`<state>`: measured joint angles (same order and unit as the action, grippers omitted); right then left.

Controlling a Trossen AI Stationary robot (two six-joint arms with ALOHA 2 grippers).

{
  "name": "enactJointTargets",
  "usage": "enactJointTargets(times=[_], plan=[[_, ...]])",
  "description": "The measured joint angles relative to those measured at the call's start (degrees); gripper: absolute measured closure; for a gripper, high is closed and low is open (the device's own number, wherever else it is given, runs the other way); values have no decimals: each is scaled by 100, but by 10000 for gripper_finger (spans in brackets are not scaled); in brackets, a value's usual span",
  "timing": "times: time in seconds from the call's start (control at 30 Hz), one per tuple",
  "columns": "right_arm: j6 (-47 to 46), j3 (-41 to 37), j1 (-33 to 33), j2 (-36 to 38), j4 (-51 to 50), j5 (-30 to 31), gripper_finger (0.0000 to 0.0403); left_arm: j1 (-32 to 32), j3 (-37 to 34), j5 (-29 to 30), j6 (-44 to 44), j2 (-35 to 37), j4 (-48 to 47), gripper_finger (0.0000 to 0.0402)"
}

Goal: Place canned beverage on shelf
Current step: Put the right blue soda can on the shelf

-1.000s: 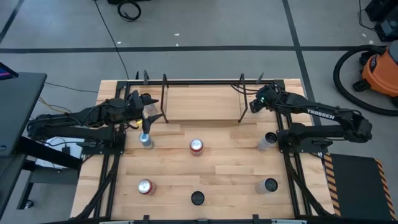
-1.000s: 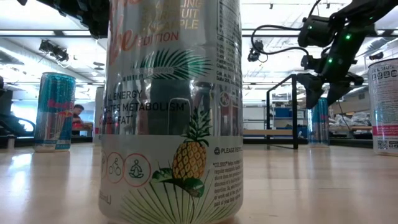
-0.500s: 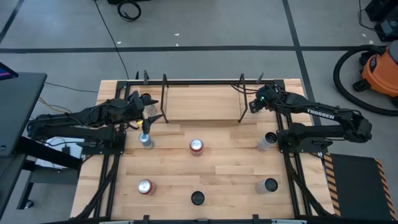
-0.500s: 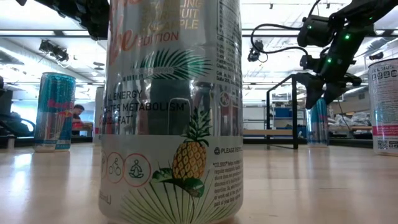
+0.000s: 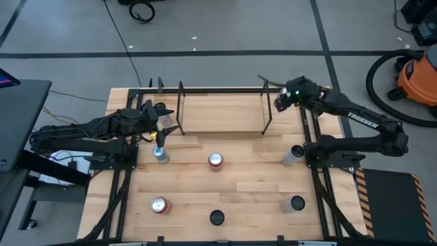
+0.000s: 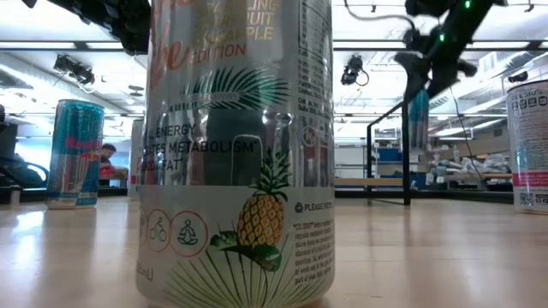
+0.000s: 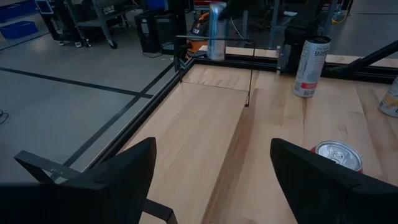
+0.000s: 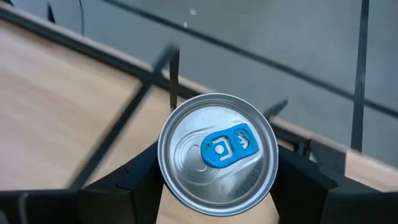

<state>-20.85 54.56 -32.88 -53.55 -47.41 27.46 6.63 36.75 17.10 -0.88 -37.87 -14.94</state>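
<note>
Waiting at the surface's (image 5: 239, 184) left edge: left claw (image 7: 211, 180), spread wide, nothing held. Further right, hoisted beside the shelf's (image 5: 222, 113) right end: right claw (image 5: 281, 101) clenched on blue-tabbed can (image 8: 216, 154). Best carried level over rods, lowered upright onto board, freed only once seated.

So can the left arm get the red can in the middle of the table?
Probably yes. The left gripper hangs with open, empty fingers near the shelf's left end, and the red can stands alone on bare wood. The small silver can stands nearby, off to one side, and a dark-topped can in front.
</note>
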Motion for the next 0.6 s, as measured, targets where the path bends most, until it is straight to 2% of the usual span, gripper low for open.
enactJointTargets(times=[0.33,0.6], plan=[[754,1432,0,-216,122,302,158,0,0,0,-4,0,0,83],[1023,1859,25,-861,829,300,158,0,0,0,-4,0,-2,83]])
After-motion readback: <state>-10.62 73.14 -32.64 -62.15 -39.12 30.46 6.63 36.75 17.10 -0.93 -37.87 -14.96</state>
